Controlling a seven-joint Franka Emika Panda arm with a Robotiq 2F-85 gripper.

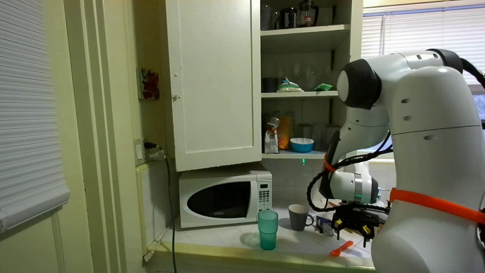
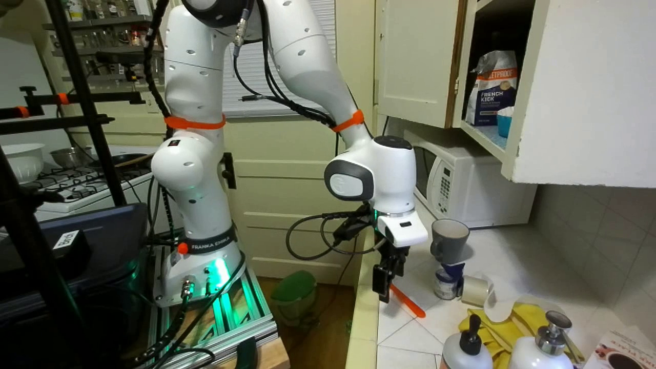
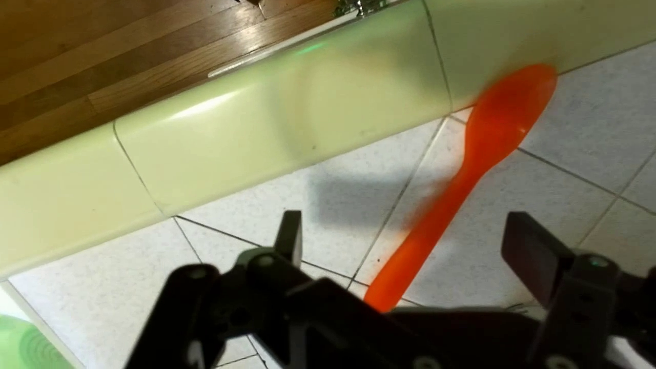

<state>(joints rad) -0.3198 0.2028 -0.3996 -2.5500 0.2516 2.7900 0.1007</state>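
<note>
An orange spoon (image 3: 445, 205) lies on the white tiled counter, its bowl touching the pale yellow edge trim in the wrist view. My gripper (image 3: 405, 230) hangs above it, open, with the handle crossing the space between the fingers. Nothing is held. The dark gripper body hides the handle's far end in that view. In an exterior view the gripper (image 1: 351, 236) points down over the counter with the spoon (image 1: 341, 248) below it. From another side, the black fingers (image 2: 381, 283) stand just beside the spoon (image 2: 409, 302).
A teal cup (image 1: 268, 230) stands near the counter's front edge, and a grey mug (image 1: 298, 218) behind it. The microwave (image 1: 219, 201) sits under an open cabinet door (image 1: 216, 76). A small can (image 2: 446, 285), yellow cloth (image 2: 525, 320) and soap bottle (image 2: 466, 352) occupy the counter.
</note>
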